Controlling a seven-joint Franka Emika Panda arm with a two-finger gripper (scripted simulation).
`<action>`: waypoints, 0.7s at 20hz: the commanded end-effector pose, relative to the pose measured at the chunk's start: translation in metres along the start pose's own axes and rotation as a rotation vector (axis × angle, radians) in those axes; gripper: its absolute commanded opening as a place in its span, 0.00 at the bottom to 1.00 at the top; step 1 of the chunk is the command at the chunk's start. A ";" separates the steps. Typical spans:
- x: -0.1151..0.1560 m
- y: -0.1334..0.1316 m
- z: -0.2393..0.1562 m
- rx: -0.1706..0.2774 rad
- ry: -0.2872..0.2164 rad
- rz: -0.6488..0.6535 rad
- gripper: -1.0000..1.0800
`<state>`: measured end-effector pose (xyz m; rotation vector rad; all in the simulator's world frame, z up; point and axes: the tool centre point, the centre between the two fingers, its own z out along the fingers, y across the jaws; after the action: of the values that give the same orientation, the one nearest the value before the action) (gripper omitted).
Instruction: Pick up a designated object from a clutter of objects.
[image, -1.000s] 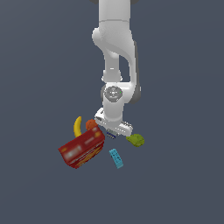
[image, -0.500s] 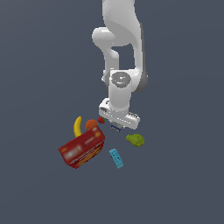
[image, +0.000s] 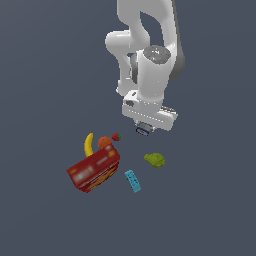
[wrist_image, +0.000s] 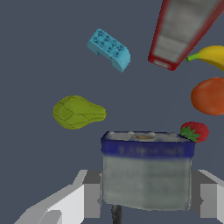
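1. Gripping the grey and dark-blue can (wrist_image: 146, 170) from both sides, the hand (image: 144, 129) is carrying it above the counter (image: 45, 75).
2. Lying below are the red box (image: 94, 169), banana (image: 88, 144), orange (image: 104, 142), strawberry (image: 116, 136), green pear (image: 155, 159) and light-blue brick (image: 132, 180).

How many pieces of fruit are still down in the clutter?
4: banana, orange and strawberry, clustered by the red box, and the olive-green pear.
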<state>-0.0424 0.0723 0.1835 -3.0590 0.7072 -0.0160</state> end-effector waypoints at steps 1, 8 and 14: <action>-0.009 -0.008 -0.026 -0.001 0.000 0.001 0.00; -0.033 -0.030 -0.095 -0.003 -0.003 0.002 0.00; -0.051 -0.049 -0.151 -0.004 -0.005 0.002 0.00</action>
<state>-0.0662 0.1327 0.3200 -3.0608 0.7106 -0.0085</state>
